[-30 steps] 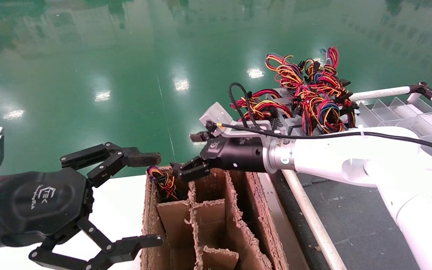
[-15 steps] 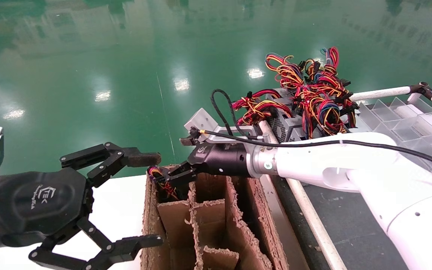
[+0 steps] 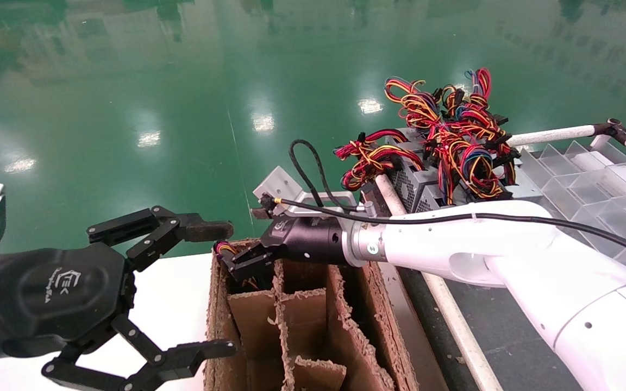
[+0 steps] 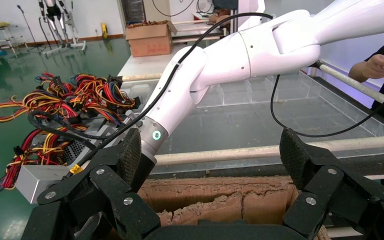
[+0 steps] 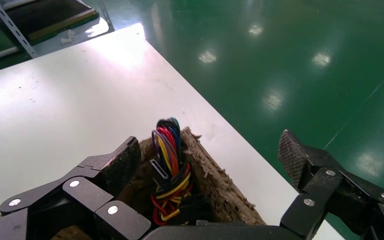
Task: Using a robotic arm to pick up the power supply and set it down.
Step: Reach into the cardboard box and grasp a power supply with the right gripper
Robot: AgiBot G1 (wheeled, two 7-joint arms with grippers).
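Note:
My right gripper (image 3: 248, 239) hangs open over the far-left cell of the brown cardboard divider box (image 3: 302, 320). A bundle of red, yellow and black wires (image 3: 226, 251) with a black plug sticks up out of that cell; the power supply body beneath is hidden. In the right wrist view the same wire bundle (image 5: 167, 170) stands just inside one finger of the open right gripper (image 5: 207, 155), untouched. More grey power supplies (image 3: 427, 184) under tangled wires lie piled behind the white arm (image 3: 454, 244). My left gripper (image 3: 220, 290) is parked open beside the box; in its own view the left gripper (image 4: 212, 155) holds nothing.
The box stands on a white table (image 3: 177, 282) at the edge of the green floor. A white rail tube (image 3: 449, 315) runs beside the box, with clear plastic divider trays (image 3: 590, 174) beyond. A person's hand holding a remote (image 4: 382, 62) shows in the left wrist view.
The right arm has swung left and down, bringing its open gripper a little closer to the wires in the far-left cell. The left arm has not moved.

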